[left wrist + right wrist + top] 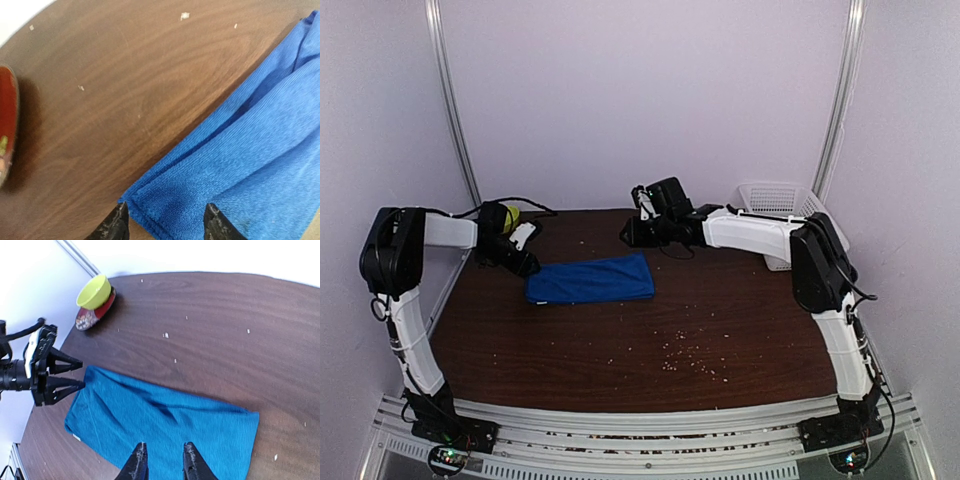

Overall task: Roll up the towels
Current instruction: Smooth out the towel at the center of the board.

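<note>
Blue towel lies flat on the dark wooden counter, left of centre, as a long strip running from left to right. Its cloth is folded over itself: the left wrist view shows several layered edges meeting at one corner, and soft creases run along its length. No part of it is rolled yet.

The left gripper is at the towel's left end, low over the counter, with its jaws standing wide. In its own camera the two black fingertips straddle the folded corner, one over bare wood and the other over the cloth, which lies slack between them. Whether the tips touch it cannot be told. In the right wrist view this gripper points in from the left, its tips just at the towel's edge.

The right gripper hangs above the towel with its jaws only narrowly parted and nothing between them. In the top view it sits beyond the towel's far long edge, near the middle of the counter and raised clear of the cloth.

A yellow-green bowl sits in a red bowl at the far left corner. A white mesh basket stands at the far right edge, and pale crumbs are scattered over the near half of the counter
</note>
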